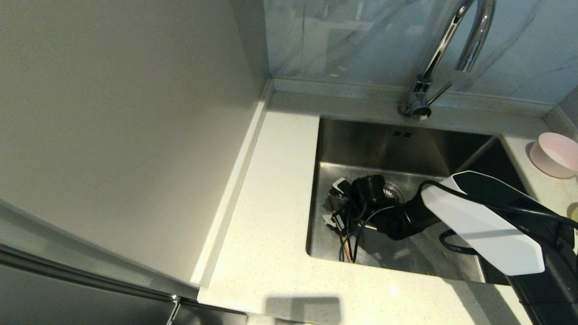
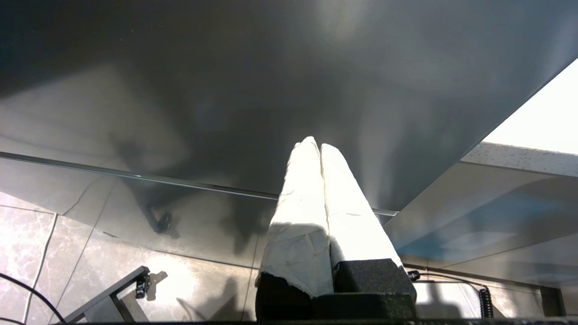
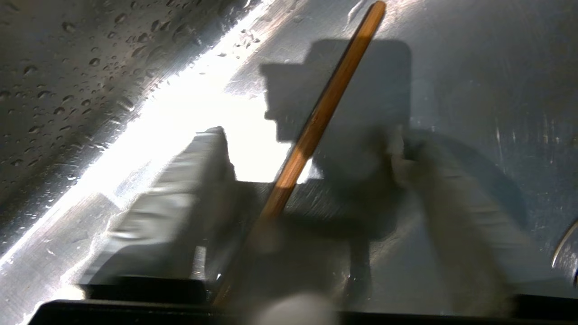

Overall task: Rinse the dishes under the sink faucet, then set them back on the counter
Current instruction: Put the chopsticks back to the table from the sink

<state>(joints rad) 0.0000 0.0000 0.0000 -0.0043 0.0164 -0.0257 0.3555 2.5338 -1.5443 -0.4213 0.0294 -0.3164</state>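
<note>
My right gripper [image 1: 334, 202] is down in the steel sink [image 1: 384, 144], near its left wall, and stands open. A brown chopstick [image 3: 334, 85] lies on the wet sink floor between its spread fingers [image 3: 194, 180], and neither finger touches it. From the head view the chopsticks [image 1: 346, 246] stick out below the gripper toward the sink's front wall. The pink bowl [image 1: 555, 154] sits on the counter [image 1: 271, 203] at the far right. A sliver of the yellow-green bowl [image 1: 574, 212] shows at the right edge. The chrome faucet [image 1: 445, 49] rises behind the sink. My left gripper [image 2: 314, 144] is parked low, shut and empty.
The round drain strainer [image 1: 393, 192] lies just right of the right gripper. The faucet's thin lever [image 1: 439, 94] points right at its base. A plain grey-white side panel [image 1: 126, 126] walls off the counter on the left. Water droplets cover the sink wall [image 3: 67, 67].
</note>
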